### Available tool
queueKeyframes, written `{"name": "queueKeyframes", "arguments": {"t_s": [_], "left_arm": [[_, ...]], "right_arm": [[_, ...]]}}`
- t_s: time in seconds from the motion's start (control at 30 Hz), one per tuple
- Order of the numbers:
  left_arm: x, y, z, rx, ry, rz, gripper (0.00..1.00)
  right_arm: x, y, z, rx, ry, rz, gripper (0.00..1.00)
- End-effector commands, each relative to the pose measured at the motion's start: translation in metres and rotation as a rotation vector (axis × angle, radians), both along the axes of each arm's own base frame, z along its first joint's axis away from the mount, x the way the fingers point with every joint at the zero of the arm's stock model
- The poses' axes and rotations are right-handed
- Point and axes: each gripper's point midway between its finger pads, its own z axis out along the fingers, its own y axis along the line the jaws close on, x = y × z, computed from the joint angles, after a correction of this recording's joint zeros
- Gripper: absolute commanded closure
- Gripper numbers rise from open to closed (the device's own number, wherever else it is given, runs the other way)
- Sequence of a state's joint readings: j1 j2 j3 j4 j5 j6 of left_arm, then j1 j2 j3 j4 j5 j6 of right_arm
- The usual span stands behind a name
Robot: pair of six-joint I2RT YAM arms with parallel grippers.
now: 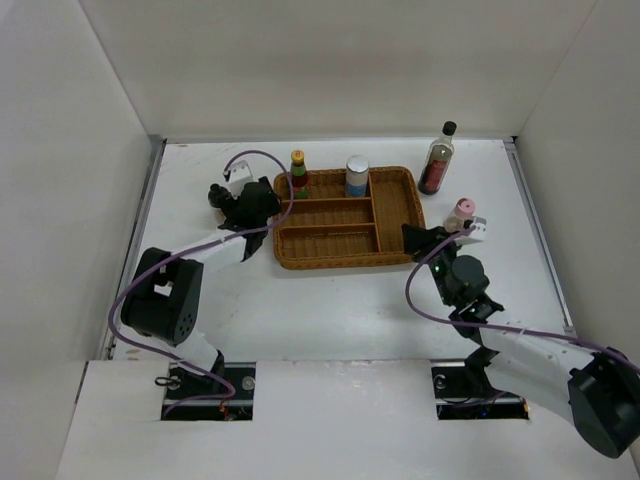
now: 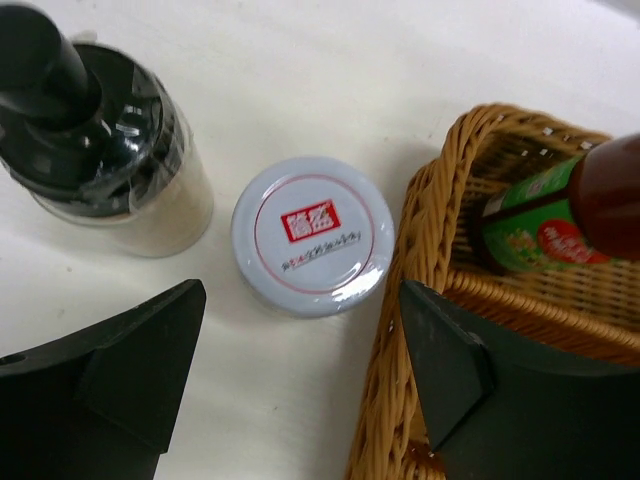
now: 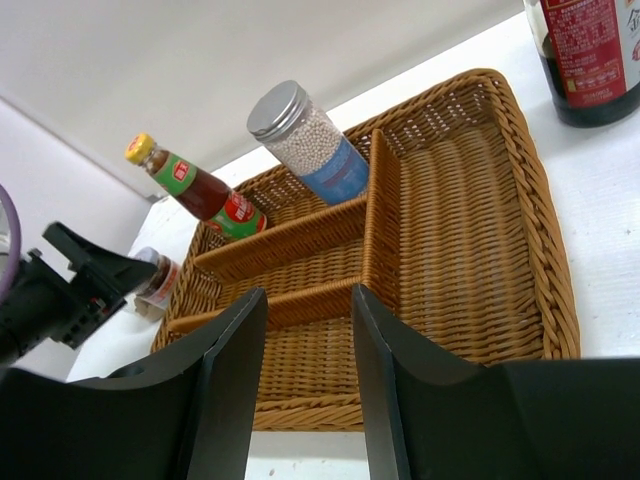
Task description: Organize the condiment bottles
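Left wrist view: left gripper [image 2: 300, 370], two matte black wedge-shaped fingers spread wide with nothing between them, above the white tabletop [image 2: 400, 60]. Ahead of the gap, a short jar [image 2: 313, 235]: round, with a glossy white lid printed with a red square logo inside a thin red ring, standing just beside the outer wall of the wicker tray [image 2: 395, 420]. To its left and apart from it, a black-capped jar [image 2: 110, 160]: a clear-walled cylinder with tan filling and a black moulded top. Wicker tray: brown woven cane, rectangular with rounded corners and a thick braided rim, divided into three rows at left and one long compartment at right. In the back row, at its left end, a yellow-capped bottle [image 2: 560, 215]: slim, dark red body, green and red labels. At the right end of the same row, a silver-lidded jar [image 3: 310, 140]: a clear cylinder of small white beads with a blue label and metal lid. On the tabletop off the tray's far right corner, a tall dark bottle [image 1: 437, 160]: glossy, black cap, red label. Pink-capped bottle [image 1: 461, 213]: small, on the tabletop right of the tray, just beside the right arm's wrist. Right gripper [image 3: 308, 390]: smooth black fingers narrowly parted, empty, facing the tray's near rim.
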State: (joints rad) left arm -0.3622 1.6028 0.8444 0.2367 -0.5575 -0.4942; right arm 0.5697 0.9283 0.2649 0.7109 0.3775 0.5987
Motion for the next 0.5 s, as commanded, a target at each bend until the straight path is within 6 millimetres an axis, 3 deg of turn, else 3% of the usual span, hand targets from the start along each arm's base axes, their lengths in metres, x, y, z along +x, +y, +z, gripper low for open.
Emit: {"name": "queueKeyframes", "arguments": {"t_s": [0.0,0.13,0.27,0.33,0.4,0.47], "left_arm": [[0.026,0.000,0.037,-0.032,-0.125,0.030,0.23],[0.040,0.003,0.030,-0.030,-0.114,0.038,0.26],[0.051,0.008,0.023,-0.019,-0.098,0.049,0.36],[0.052,0.008,0.022,-0.020,-0.096,0.046,0.45],[0.050,0.009,0.026,-0.023,-0.104,0.046,0.60],[0.045,0.007,0.041,-0.029,-0.133,0.045,0.69]], "right_arm": [[0.003,0.004,0.029,0.049,-0.076,0.017,0.54],[0.004,0.004,0.025,0.056,-0.063,0.018,0.54],[0.001,0.002,0.030,0.058,-0.080,0.018,0.51],[0.003,0.001,0.028,0.061,-0.074,0.017,0.48],[0.001,0.002,0.031,0.059,-0.079,0.023,0.41],[0.000,-0.001,0.032,0.066,-0.087,0.011,0.36]]}}
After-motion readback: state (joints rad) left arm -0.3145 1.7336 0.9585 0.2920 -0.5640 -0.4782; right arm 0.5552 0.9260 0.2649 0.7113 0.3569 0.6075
